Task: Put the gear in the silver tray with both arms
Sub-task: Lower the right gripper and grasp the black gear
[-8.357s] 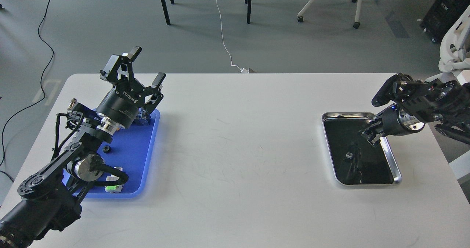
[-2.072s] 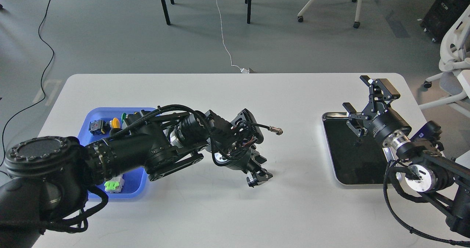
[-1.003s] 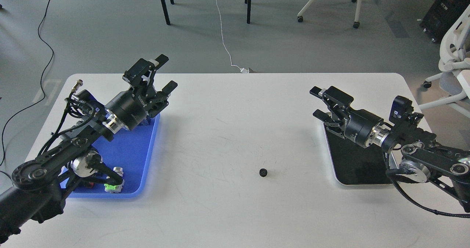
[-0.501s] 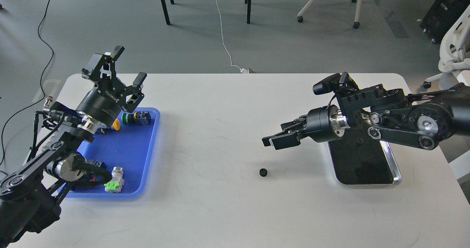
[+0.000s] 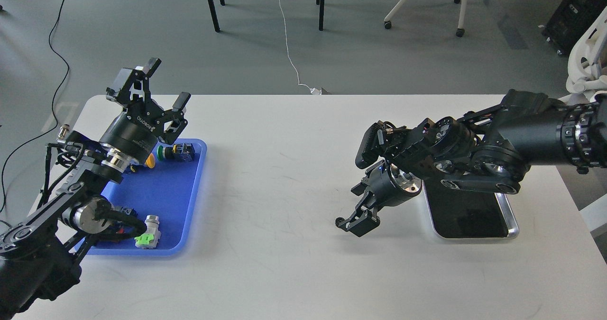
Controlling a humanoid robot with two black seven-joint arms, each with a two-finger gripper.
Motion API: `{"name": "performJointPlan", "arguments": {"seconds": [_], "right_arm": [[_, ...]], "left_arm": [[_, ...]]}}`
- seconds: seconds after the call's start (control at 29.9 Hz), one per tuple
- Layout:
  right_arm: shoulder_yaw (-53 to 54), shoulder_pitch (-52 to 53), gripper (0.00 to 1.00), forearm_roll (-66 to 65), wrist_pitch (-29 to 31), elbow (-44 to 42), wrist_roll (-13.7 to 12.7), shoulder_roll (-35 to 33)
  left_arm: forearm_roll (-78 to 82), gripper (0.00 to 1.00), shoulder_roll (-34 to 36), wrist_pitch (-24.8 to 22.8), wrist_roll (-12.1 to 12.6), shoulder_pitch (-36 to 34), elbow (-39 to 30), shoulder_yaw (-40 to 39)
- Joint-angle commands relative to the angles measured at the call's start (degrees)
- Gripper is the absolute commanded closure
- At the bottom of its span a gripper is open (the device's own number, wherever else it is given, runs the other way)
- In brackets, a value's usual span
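Observation:
The small black gear (image 5: pixel 338 222) lies on the white table, left of the silver tray (image 5: pixel 509 218). My right arm reaches over the tray's left part and down. Its gripper (image 5: pixel 354 224) is a little above the table, close to the gear. Its fingers are dark and open, not holding the gear. The tray's dark bottom shows nothing in it; its far part is hidden by the arm. My left gripper (image 5: pixel 168 84) is open and empty, raised above the far end of the blue tray (image 5: pixel 180 206).
The blue tray holds several small parts: a green and white switch (image 5: pixel 147 237), and yellow and green buttons (image 5: pixel 163 153). Chair and table legs stand on the floor beyond the table's far edge.
My right gripper has swung left above the table to the gear. The gear has not moved. My left arm has hardly moved.

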Motion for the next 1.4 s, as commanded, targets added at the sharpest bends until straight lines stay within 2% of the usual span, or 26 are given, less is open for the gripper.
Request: {"name": "performJointPlan", "arguments": {"seconds": [0.0, 0.2, 0.37, 0.84, 0.97, 1.07, 1.14, 1.24, 1.37], "right_arm": [[-2.1, 0.1, 0.05, -0.7, -1.6, -1.8, 0.0, 2.8], [-5.0, -1.7, 0.11, -0.4, -6.3, -3.3, 0.0, 6.4], [-5.1, -2.6, 0.21, -0.3, -6.7, -3.3, 0.0, 6.6], [-5.2, -3.3, 0.37, -0.4, -6.8, -4.3, 0.0, 6.8], [-5.2, -3.3, 0.45, -0.4, -6.8, -4.3, 0.0, 6.8], [-5.9, -3.3, 0.56, -0.4, -6.7, -4.3, 0.0, 6.9], [-6.2, -3.3, 0.57, -0.4, -6.7, -4.3, 0.0, 7.0], [-6.4, -3.3, 0.68, -0.5, -6.7, -4.3, 0.0, 7.1], [-6.4, -3.3, 0.75, -0.5, -6.6, -4.3, 0.0, 7.2]], "left_arm": [[0.0, 0.02, -0.9, 0.0, 0.0, 0.0, 0.0, 0.0], [0.1, 0.02, -1.8, -0.1, 0.0, 0.0, 0.0, 0.0], [0.1, 0.02, -2.2, -0.6, 0.0, 0.0, 0.0, 0.0], [0.1, 0.02, -2.4, -0.8, 0.0, 0.0, -0.1, 0.0], [0.1, 0.02, -2.4, -0.8, 0.0, 0.0, 0.0, 0.0], [0.1, 0.02, -2.4, -0.8, 0.0, 0.0, 0.0, 0.0], [0.1, 0.02, -2.4, -0.8, 0.0, 0.0, 0.0, 0.0], [0.1, 0.02, -2.4, -0.8, 0.0, 0.0, -0.1, -0.1], [0.1, 0.02, -2.4, -0.8, 0.0, 0.0, -0.1, 0.0]]}}
